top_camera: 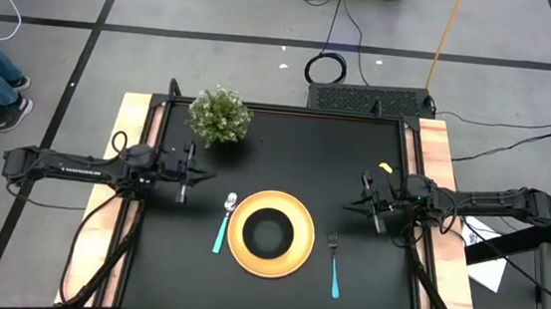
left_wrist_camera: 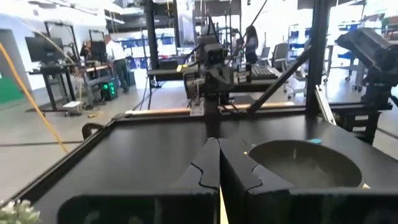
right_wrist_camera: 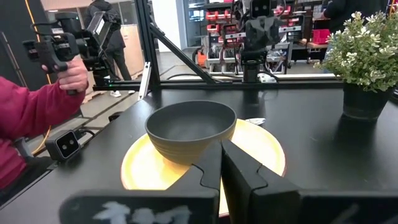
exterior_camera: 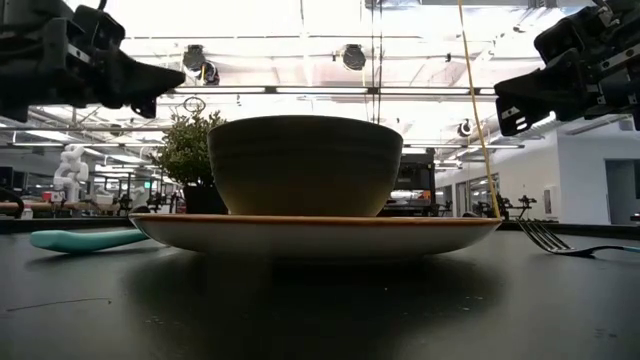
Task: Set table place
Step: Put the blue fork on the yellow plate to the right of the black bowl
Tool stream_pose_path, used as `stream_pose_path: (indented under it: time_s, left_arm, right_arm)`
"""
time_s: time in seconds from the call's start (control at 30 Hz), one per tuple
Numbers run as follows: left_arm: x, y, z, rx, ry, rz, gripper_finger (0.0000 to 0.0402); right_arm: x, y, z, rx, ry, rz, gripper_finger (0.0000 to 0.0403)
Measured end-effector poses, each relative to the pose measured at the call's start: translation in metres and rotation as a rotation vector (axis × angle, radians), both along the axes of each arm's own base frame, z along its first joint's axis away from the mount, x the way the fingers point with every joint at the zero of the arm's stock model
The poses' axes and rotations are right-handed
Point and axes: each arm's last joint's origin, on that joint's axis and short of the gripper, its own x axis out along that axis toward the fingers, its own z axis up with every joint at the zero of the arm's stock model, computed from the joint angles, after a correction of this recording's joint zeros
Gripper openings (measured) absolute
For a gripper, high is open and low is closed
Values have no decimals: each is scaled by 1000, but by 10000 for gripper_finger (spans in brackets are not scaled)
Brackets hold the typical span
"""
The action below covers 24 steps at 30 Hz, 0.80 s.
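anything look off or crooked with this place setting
Nothing stands out. The bowl sits centred on the plate, the spoon lies left of it and the fork right, both roughly parallel to the plate's sides, the fork a bit nearer the front edge. Nothing is spilled or tipped.

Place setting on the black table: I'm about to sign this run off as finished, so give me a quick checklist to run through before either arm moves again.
1. Black bowl sits centred on the yellow plate: ok.
2. Spoon lies beside the plate on the left arm's side, clear of the rim: ok.
3. Fork lies beside the plate on the right arm's side, tines pointing away from the near edge: ok.
4. Left gripper shut, holding nothing, hanging above the table away from the setting: ok.
5. Right gripper shut, empty, clear of the fork: ok.
6. Potted plant upright in the far corner: ok.
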Motion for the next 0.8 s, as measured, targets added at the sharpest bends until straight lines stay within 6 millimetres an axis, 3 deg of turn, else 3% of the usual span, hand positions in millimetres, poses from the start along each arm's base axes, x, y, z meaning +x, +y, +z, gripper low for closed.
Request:
stream_pose_path:
  time_s: [0.3, 0.8]
  left_arm:
    - [0, 0, -10, -31, 102, 3, 0]
    - [0, 0, -10, -34, 107, 3, 2]
  right_arm:
    - [0, 0, 0, -23, -9, 1, 0]
    - [0, 0, 1, -16, -16, 1, 0]
